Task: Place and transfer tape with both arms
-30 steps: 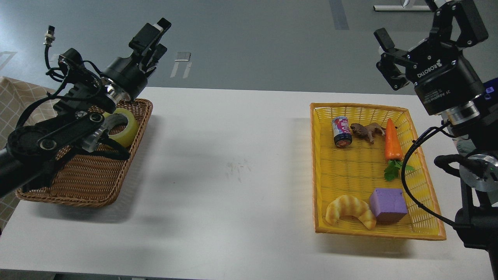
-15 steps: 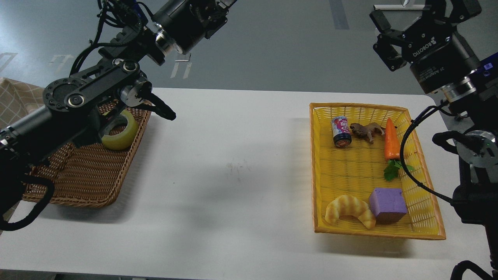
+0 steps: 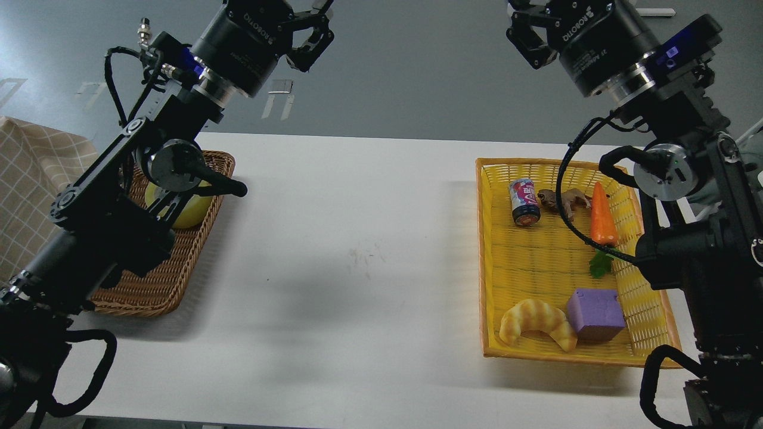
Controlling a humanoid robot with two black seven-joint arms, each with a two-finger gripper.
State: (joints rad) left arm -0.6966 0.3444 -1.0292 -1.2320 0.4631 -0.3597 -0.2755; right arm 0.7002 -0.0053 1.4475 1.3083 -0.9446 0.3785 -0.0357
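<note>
The yellow tape roll [image 3: 192,213] lies at the back of a brown wicker basket [image 3: 158,286] on the left of the table, mostly hidden behind my left arm. My left gripper [image 3: 316,24] is raised high above the table's back edge, far above the tape. Its fingers are spread and hold nothing, and their tips are cut off by the top edge. My right gripper [image 3: 527,27] is raised high at the top right, above the yellow basket. Its visible finger is splayed outward, it holds nothing, and its tips are also cut off.
A yellow plastic basket [image 3: 490,250] on the right holds a small can [image 3: 523,202], a brown toy animal [image 3: 566,199], a carrot [image 3: 602,217], a croissant [image 3: 536,322] and a purple cube [image 3: 595,313]. A checked cloth [image 3: 30,190] lies at the far left.
Both arms have risen and swung inward, and both grippers are now at the top edge. The tape has stayed in the wicker basket, now more hidden by the left arm.
</note>
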